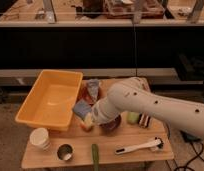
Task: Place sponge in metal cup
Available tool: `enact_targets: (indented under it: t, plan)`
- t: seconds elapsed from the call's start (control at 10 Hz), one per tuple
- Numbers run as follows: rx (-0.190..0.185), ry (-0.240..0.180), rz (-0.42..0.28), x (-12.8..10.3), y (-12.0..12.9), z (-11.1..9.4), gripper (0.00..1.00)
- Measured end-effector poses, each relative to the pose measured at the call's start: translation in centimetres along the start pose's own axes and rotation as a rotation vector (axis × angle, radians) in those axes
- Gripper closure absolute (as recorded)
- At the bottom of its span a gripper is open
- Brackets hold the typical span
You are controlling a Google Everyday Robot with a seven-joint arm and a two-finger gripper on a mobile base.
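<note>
Sponge (81,108) pinched in gripper (89,116), prob. clear of table (130,138); metal cup (65,152) below-left of gripper, well apart; yellow bin (42,124) just left.

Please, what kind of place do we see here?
Probably a robot test lab: a wooden table with a metal cup and a brush laid out, cables beside it, and the robot's hand holding a sponge beside a yellow tray.
</note>
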Motion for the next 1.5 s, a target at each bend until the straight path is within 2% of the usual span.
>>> enact_targets:
  t: [0.2,0.3,0.5,0.8,1.0,1.2,1.3,1.5]
  plan:
    - [0.000,0.000,0.000,0.0,0.0,0.0,1.00]
    - [0.000,-0.013,-0.031,-0.1,-0.4,0.2,1.00]
    - [0.008,-0.048,-0.176,-0.9,-2.7,1.5,1.00]
    - [0.013,-0.102,-0.424,-2.7,-8.9,5.1,1.00]
    - [0.002,-0.171,-0.568,-4.3,-11.7,8.0,1.00]
    - [-0.007,-0.217,-0.578,-4.6,-11.7,9.7,1.00]
    - [-0.010,-0.240,-0.557,-4.8,-10.8,10.4,1.00]
    - [-0.021,-0.261,-0.506,-5.3,-8.4,10.7,1.00]
